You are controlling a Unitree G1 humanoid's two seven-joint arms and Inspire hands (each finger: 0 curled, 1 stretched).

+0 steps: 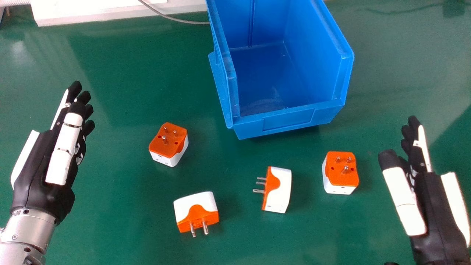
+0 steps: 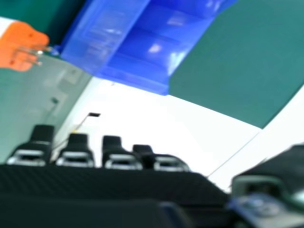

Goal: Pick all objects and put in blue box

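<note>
Four apparent adapters (image 1: 279,187) lie near the box (image 1: 289,119).

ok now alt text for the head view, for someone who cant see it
Four orange and white plug adapters lie spread on a green table, in front of a blue box with nothing in it. The robot's left hand and right hand are held open on either side of them.

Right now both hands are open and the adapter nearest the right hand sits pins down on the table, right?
No, its pins point up, per the head view. The rest holds: adapter on the table, nearest the right hand; that hand and the left hand are open.
</note>
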